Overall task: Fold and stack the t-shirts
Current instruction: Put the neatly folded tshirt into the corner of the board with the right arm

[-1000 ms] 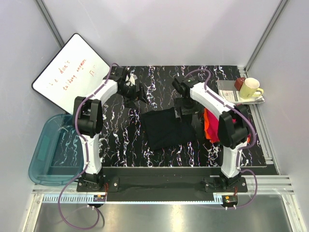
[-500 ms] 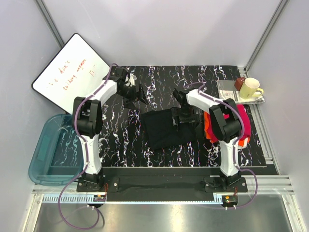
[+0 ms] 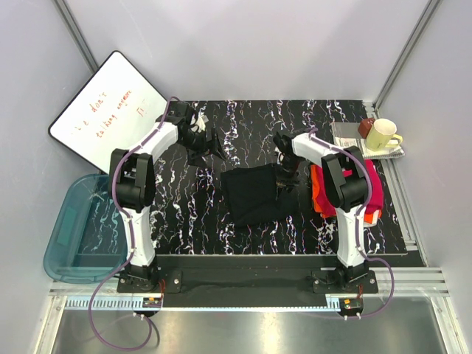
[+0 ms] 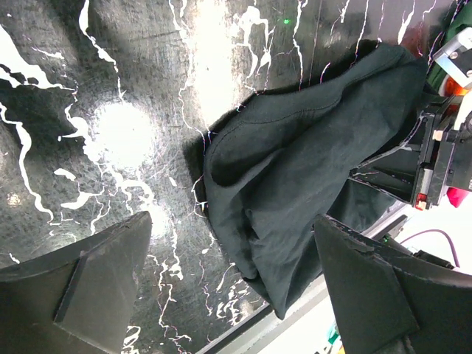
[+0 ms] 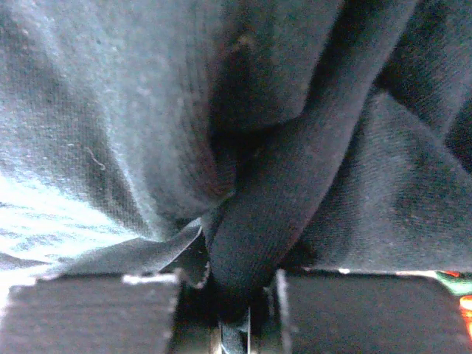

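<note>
Starting at the bottom of the overhead view, the blue bin (image 3: 74, 228) is sitting at lower left, beside the marbled table (image 3: 184, 214). Moving up to the centre, the black t-shirt (image 3: 254, 198) is lying bunched into a rough square, looking only partly folded. At its upper right corner the right gripper (image 3: 286, 177) is pinching a thick ridge of that cloth. In the right wrist view the fold is running straight down between the pads (image 5: 96, 310), squeezed tight. Just to the right, the magenta-pink t-shirt (image 3: 374, 188) and the orange piece (image 3: 318, 193) are waiting in a pile under the right arm. Further up, left of centre, the left gripper (image 3: 214, 146) is hovering with jaws spread wide, gripping nothing. At the far upper right the cream mug (image 3: 382, 135) is standing well apart. By my reading, the black tee's fold is the step in hand. The next move is calling for the pinched corner to travel low across the shirt, with the left gripper coming down to pin the opposite edge.
</note>
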